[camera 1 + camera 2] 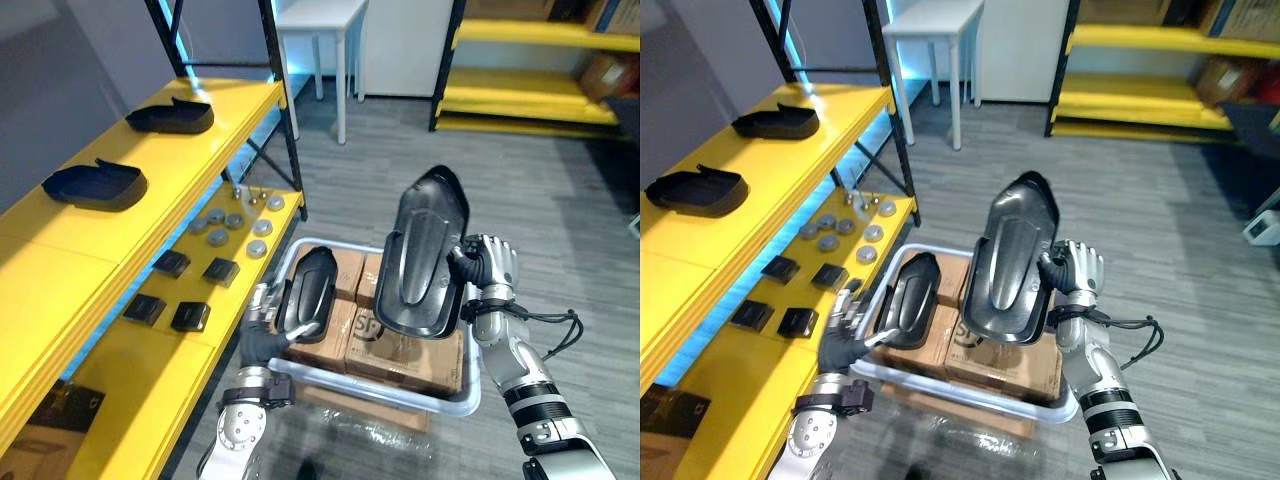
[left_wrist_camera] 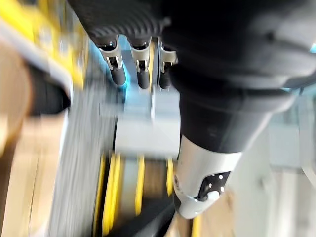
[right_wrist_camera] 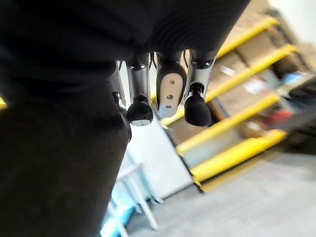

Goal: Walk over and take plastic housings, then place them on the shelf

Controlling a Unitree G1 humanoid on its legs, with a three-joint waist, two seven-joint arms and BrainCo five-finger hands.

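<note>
Box print: large dark letters on top of the brown cardboard box (image 1: 400, 360), between the small black plastic housing (image 1: 305, 290) and the large black plastic housing (image 1: 425, 255); partly covered; not legible whole
Shelf print: pale marks on the dark flat box (image 1: 55, 412) on the yellow metal shelf (image 1: 130, 370); too small to read

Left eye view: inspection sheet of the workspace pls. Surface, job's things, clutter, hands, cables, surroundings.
Surface: yellow shelf on the robot's left; its upper level bears a near housing and a far housing, set apart.
Job's things: small housing resting on the cardboard boxes in the cart, and large housing, held above them.
Clutter: grey discs and small black blocks on the shelf's lower level.
Hands: left hand open beside the small housing; right hand shut on the large housing's edge.
Cables: black ones along the right arm near its wrist.
Surroundings: white table, yellow racking, grey floor.
</note>
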